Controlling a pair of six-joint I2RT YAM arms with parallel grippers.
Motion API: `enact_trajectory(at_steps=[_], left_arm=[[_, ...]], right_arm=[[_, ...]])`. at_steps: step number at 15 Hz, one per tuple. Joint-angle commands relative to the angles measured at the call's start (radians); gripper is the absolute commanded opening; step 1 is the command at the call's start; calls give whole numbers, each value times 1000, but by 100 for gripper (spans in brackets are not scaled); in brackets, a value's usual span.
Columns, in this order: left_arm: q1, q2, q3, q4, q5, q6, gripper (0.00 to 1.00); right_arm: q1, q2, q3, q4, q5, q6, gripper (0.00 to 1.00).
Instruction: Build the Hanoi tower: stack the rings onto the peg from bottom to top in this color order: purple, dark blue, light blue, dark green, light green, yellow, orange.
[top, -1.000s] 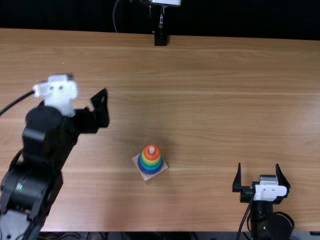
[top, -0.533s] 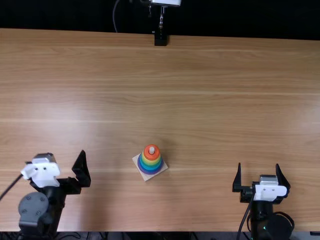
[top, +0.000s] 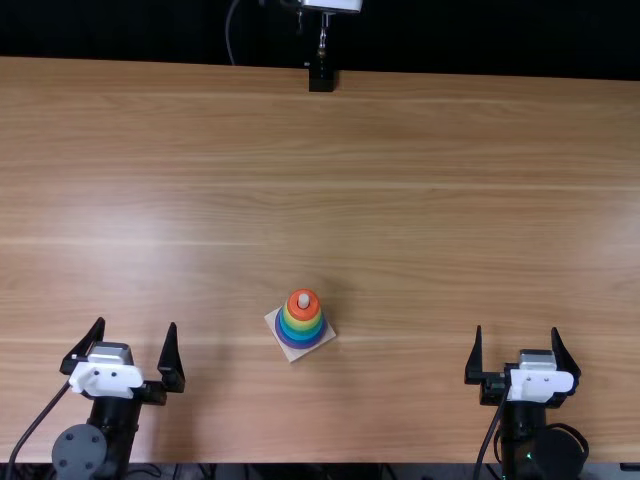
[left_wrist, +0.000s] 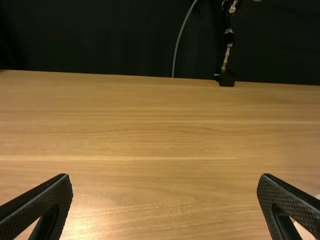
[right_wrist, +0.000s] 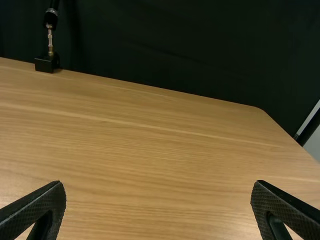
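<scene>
From where I'm standing, the stack of rings (top: 302, 336) is sitting on the near half of the worktop (top: 400, 200), a little left of the middle and between the two arms. Its orange ring (top: 296, 312) is crowning the pile, with the yellow ring (top: 303, 325) lying just under it, then greens and blues widening down to the purple rim near the bottom. The pale tip of the peg (top: 304, 300) is poking up through the orange, and the square base (top: 291, 354) is resting askew, one corner pointing to the near side. Over by the near left corner, the left end effector (top: 136, 323) is facing the far side, its fingers spreading wide. Near the right, well apart from the stack, the right end effector (top: 518, 329) is also facing far, and its two fingers are standing widely parted too. At the far edge, a black clamp (top: 321, 78) is holding on.
</scene>
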Motion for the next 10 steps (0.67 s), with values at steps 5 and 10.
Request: enact_trajectory(at_steps=[5,10], left_arm=[[12,-12,-38,-2,17,22,100],[12,-12,-38,-2,17,22,100]], right_arm=[[-10,-12,-18,-9,11,-3,100],[-10,-12,-17,-9,11,-3,100]])
